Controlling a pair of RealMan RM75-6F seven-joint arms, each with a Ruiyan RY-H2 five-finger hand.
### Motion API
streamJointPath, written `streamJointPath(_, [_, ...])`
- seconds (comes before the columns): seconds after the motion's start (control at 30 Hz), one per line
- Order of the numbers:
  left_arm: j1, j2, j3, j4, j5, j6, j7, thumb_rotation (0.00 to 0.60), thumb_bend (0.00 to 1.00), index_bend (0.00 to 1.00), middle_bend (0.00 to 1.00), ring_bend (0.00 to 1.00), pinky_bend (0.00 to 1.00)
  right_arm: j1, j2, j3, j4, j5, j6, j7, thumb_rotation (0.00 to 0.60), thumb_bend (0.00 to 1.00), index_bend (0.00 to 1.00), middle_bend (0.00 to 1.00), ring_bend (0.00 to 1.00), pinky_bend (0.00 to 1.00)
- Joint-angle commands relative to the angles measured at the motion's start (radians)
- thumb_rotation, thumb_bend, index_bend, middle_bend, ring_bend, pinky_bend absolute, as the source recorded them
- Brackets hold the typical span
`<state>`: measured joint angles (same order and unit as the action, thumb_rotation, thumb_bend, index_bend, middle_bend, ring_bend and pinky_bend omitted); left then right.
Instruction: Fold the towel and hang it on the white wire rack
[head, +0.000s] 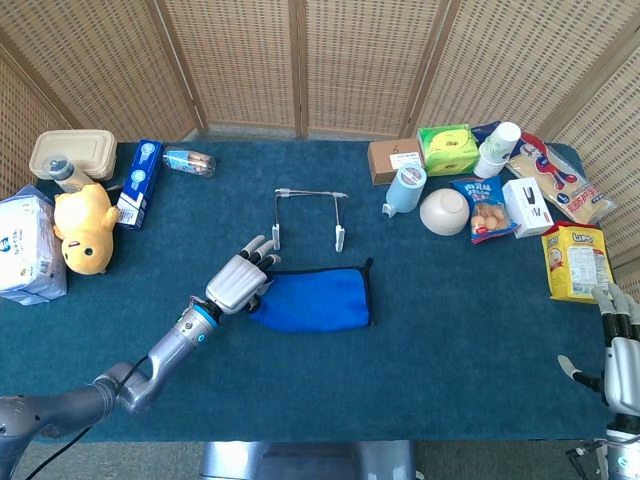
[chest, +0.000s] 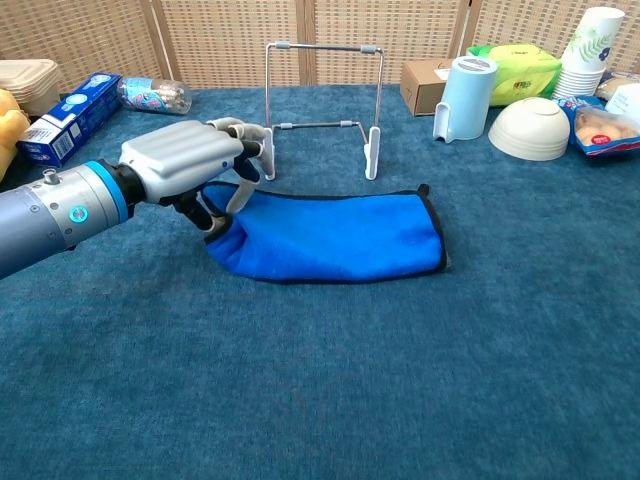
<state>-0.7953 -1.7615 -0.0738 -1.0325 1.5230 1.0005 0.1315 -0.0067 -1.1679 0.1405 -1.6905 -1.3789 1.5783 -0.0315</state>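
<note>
Just beyond your left hand's fingers stands the white wire rack, close enough to snag. To their right the towel lies flat, with bare counter in front. The bowl and blue jug stand well clear.

Little print can be read; the yellow snack bag, on the right of the surface well to the right of the white wire rack, carries red lettering along its top that looks like "LiPO", though the last letters are uncertain; the blue box, to the left of the rack, bears white print down its length, too small to make out in either view; the tissue pack, farther left of the rack, shows blue markings that cannot be read; the snack packets and the green pack to the right of the rack are printed, but nothing on them is legible.
</note>
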Motion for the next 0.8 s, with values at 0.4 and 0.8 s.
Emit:
streamJointPath(0.4, [0.004,0.042,0.023,-0.037,-0.033,-0.068,0.019,0.600,0.41,0.24,0.05,0.00,0.00,-0.002,-0.003,0.002,-0.001,0.000,0.002,-0.002,0.600,0.10,0.00,0.03,0.00,0.00])
streamJointPath(0.8, [-0.024,0.005,0.016,-0.002,-0.003,-0.047,0.035,0.600,0.41,0.32,0.08,0.00,0.00,-0.010,0.003,0.002,-0.008,0.001,0.010,-0.002,0.600,0.10,0.00,0.03,0.00,0.00])
